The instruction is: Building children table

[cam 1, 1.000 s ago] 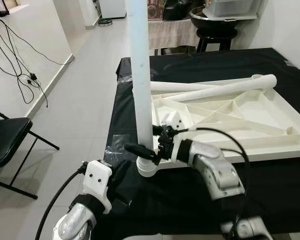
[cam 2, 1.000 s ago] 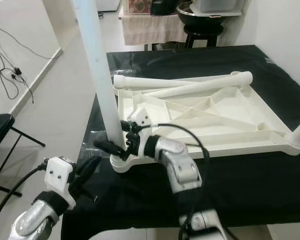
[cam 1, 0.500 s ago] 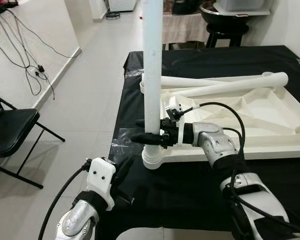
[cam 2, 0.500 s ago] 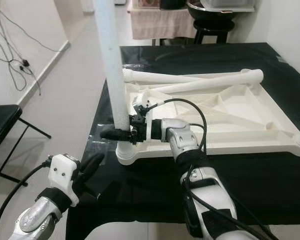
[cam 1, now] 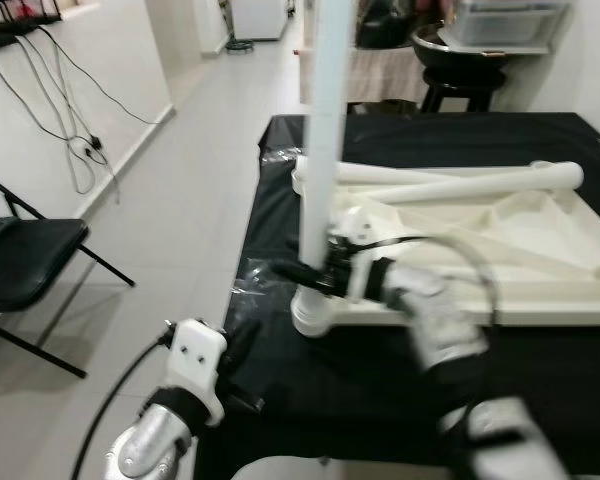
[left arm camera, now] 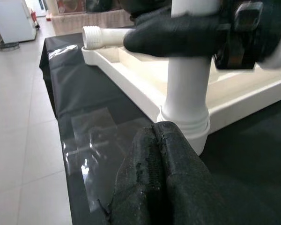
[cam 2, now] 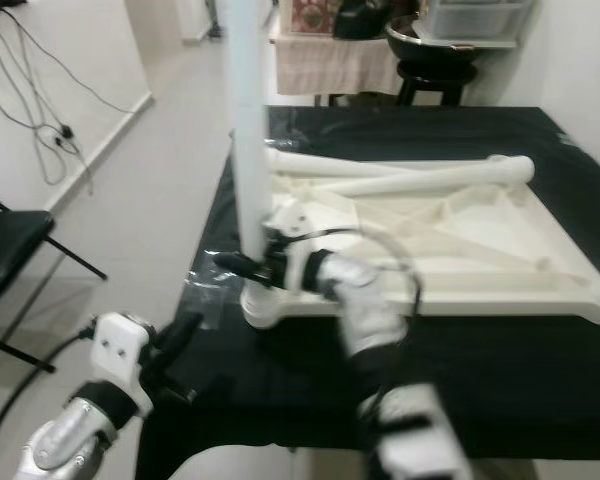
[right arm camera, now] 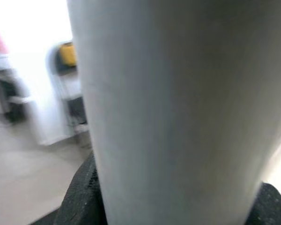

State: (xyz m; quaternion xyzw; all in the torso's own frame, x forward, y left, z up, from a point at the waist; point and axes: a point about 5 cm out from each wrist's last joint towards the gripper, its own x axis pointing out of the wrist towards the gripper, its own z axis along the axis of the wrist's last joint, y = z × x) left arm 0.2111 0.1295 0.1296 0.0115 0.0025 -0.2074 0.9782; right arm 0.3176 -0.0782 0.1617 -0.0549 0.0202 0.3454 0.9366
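Two grippers of mine are in view. On my far left a black folding chair point(cam 1: 25, 262) stands on the pale tile floor point(cam 1: 180, 200), with cables point(cam 1: 65, 130) hanging along the wall behind it. Much open floor lies between the chair and the table with the black cloth point(cam 1: 280, 370).

My left gripper point(cam 1: 242, 345) hangs low beside the near left corner of this table, with its fingers point(left arm camera: 159, 183) pressed together and holding nothing. It is just before the leg socket but does not touch it. A clear plastic sheet point(left arm camera: 98, 140) lies on the cloth along the left edge.

My right gripper point(cam 1: 305, 272) is clamped around the upright white leg point(cam 1: 320, 150), just above the socket point(cam 1: 315, 315) at the near left corner of the upturned white table top point(cam 1: 540, 260). This corner reaches almost to the left edge of the table. Further right, two loose white legs point(cam 1: 460, 182) lie across the far rim of the table top.

I cannot read any label or writing.
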